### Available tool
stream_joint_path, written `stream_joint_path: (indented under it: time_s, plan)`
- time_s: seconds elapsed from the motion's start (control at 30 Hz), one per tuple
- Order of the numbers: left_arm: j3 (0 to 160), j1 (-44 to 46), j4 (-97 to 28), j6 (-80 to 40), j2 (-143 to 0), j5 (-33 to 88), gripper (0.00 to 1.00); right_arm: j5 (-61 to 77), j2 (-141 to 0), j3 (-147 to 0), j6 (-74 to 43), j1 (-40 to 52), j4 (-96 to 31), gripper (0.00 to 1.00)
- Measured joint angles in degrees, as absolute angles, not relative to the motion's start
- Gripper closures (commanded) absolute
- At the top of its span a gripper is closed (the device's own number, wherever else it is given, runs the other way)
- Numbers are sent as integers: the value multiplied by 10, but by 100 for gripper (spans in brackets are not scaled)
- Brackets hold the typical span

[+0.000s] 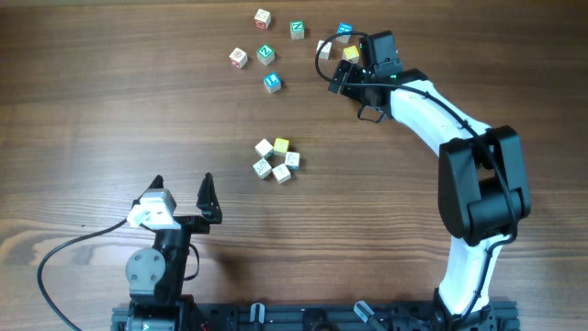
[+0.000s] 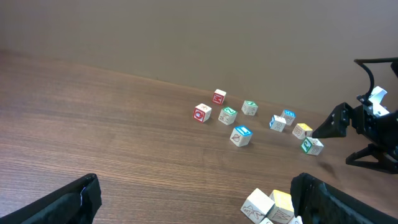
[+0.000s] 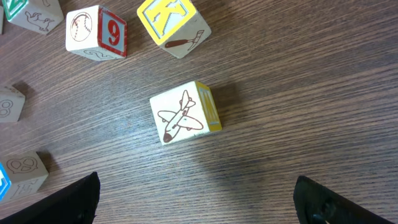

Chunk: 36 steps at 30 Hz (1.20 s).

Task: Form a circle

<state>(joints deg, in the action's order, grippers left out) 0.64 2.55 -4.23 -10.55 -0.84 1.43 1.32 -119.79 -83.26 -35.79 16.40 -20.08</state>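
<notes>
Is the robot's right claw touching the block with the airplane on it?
Apart. The right wrist view shows bare table all around the airplane block, and the open right gripper sits clear of it on both sides.

Letter cubes [image 1: 271,83] on the table [image 1: 110,119]: fourteen in all. The circle [image 1: 276,158] at mid-table: five cubes, four white and one yellow. Loose scatter [image 2: 249,107] along the far edge: nine by the left wrist view. These are two red-faced, three green-faced, two blue-faced, one pale with a blue side and one yellow. Overhead shows only eight of the nine; the right arm [image 1: 478,184] covers part of that patch. Right wrist view takes in six cubes, several cut off by the frame. Arms: two, the left arm [image 1: 156,267] at the near edge.
</notes>
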Motion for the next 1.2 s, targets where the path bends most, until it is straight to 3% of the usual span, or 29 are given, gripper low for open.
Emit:
stream_joint_path:
  time_s: [0.33, 0.57, 0.8, 1.0, 1.2]
  plan:
    - [6, 25, -42, -105, -8, 14, 0, 13, -1180, -830, -358, 164, -206, 0]
    - [6, 25, -42, -105, -8, 14, 0, -91, -945, -827, -315, 163, -202, 0]
    - [6, 25, -42, -105, -8, 14, 0, -132, -882, -820, -224, 163, -273, 0]
    - [6, 25, -42, -105, -8, 14, 0, -94, -835, -694, -38, 163, -168, 0]
    - [6, 25, -42, -105, -8, 14, 0, -36, -769, -511, 28, 128, -129, 0]
